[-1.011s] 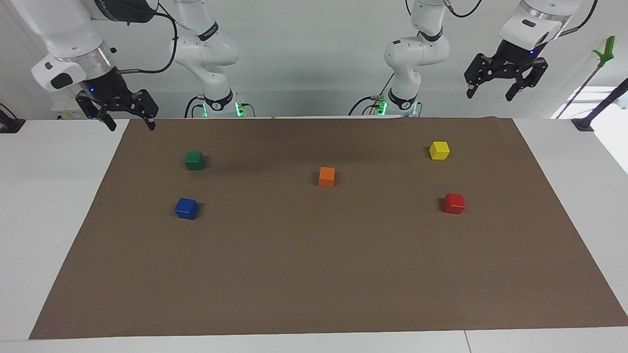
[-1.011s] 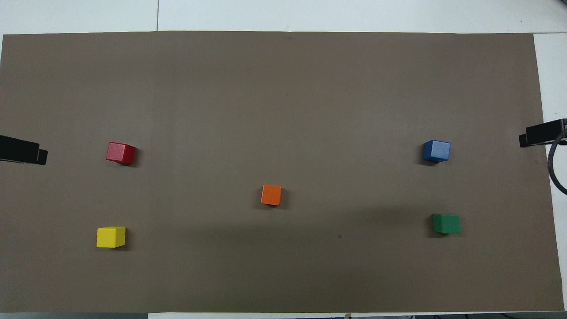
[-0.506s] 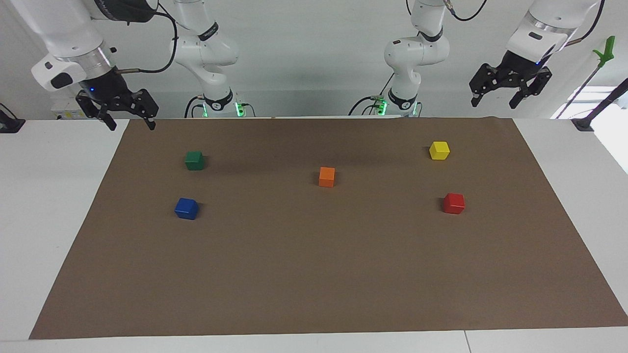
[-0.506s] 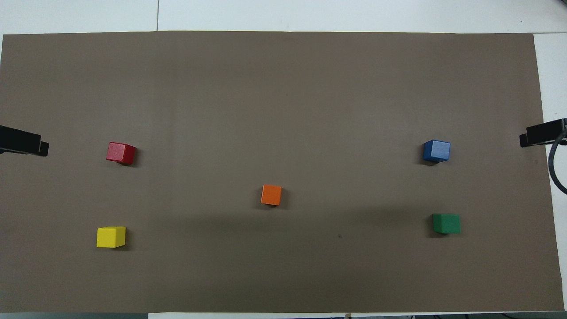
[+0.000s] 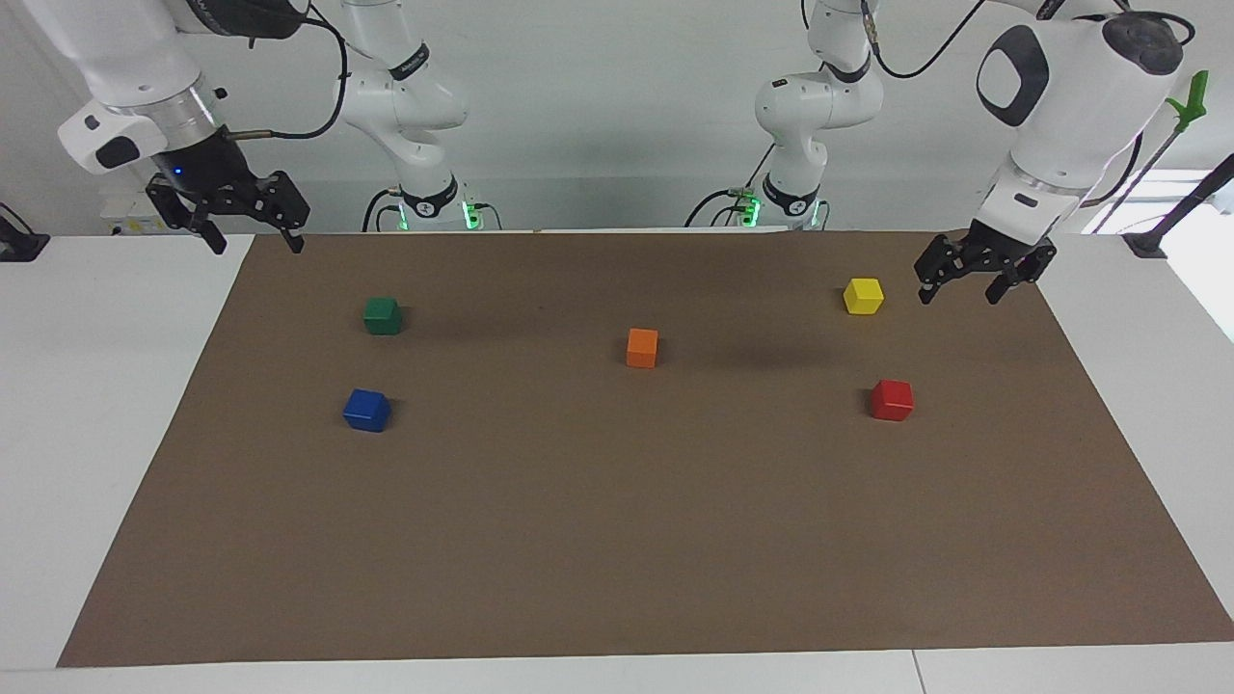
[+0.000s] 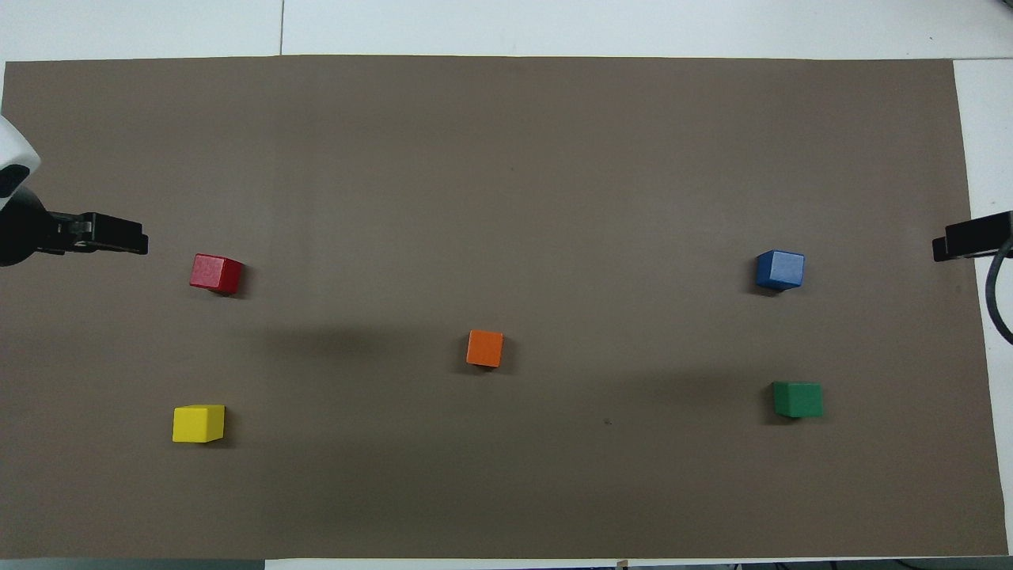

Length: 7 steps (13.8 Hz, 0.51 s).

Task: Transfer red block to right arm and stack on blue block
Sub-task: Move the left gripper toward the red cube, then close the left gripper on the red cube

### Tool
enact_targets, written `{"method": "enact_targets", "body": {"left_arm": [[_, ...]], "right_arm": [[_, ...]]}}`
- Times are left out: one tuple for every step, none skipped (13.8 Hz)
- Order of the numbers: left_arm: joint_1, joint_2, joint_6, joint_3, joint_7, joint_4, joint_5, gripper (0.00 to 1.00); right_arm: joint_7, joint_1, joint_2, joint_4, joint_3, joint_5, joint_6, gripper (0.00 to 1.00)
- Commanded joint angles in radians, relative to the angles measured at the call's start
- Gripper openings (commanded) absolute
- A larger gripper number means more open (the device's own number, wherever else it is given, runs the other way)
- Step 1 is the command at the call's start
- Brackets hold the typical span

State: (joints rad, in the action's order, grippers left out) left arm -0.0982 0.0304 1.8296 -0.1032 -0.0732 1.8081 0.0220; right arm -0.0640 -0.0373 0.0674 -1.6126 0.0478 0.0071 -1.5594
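Observation:
The red block (image 5: 892, 399) (image 6: 215, 273) sits alone on the brown mat toward the left arm's end. The blue block (image 5: 367, 410) (image 6: 779, 269) rests at the right arm's end, about as far from the robots. My left gripper (image 5: 958, 294) (image 6: 119, 241) hangs open and empty above the mat's edge at its own end, apart from the red block. My right gripper (image 5: 258, 246) (image 6: 961, 241) waits open and empty, raised over the middle of the mat's edge at its end.
A yellow cube (image 5: 863, 295) lies nearer the robots than the red block. An orange cube (image 5: 642, 347) sits mid-mat. A green cube (image 5: 383, 315) lies nearer the robots than the blue block. The brown mat (image 5: 617, 540) covers most of the white table.
The left arm has swung down from high up and come in over the mat's edge toward the red block, jaws still open. The right gripper has hardly moved. No block has shifted.

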Motion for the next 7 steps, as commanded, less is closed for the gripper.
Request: {"method": "enact_targets", "body": {"left_arm": [[-0.012,-0.013,0.121,-0.003,0.0,0.1,-0.002,1.0],[-0.011,-0.027,0.166,-0.003,0.0,0.132,-0.004,1.0],[-0.012,-0.038,0.233,-0.003,-0.002,0.169,-0.005,1.0],[-0.009,-0.058,0.293,-0.003,-0.002,0.203,-0.005,1.0],[-0.008,-0.09,0.348,-0.003,0.0,0.226,-0.005,1.0],[-0.012,-0.122,0.406,-0.001,-0.002,0.249,-0.007,1.0],[-0.017,-0.148,0.454,-0.001,-0.006,0.269,-0.019,1.0]], "right_arm": [[0.015,-0.013,0.006,0.0,-0.013,-0.013,0.016,1.0],[0.015,-0.013,0.006,0.0,-0.013,-0.013,0.016,1.0],[0.013,-0.013,0.006,-0.003,-0.013,-0.013,0.015,1.0],[0.015,-0.013,0.008,-0.003,-0.013,-0.013,0.015,1.0],[0.013,-0.013,0.008,-0.004,-0.013,-0.013,0.016,1.0],[0.013,-0.013,0.012,-0.006,-0.013,-0.013,0.016,1.0],[0.013,-0.013,0.012,-0.006,-0.013,-0.015,0.015,1.0]]}}
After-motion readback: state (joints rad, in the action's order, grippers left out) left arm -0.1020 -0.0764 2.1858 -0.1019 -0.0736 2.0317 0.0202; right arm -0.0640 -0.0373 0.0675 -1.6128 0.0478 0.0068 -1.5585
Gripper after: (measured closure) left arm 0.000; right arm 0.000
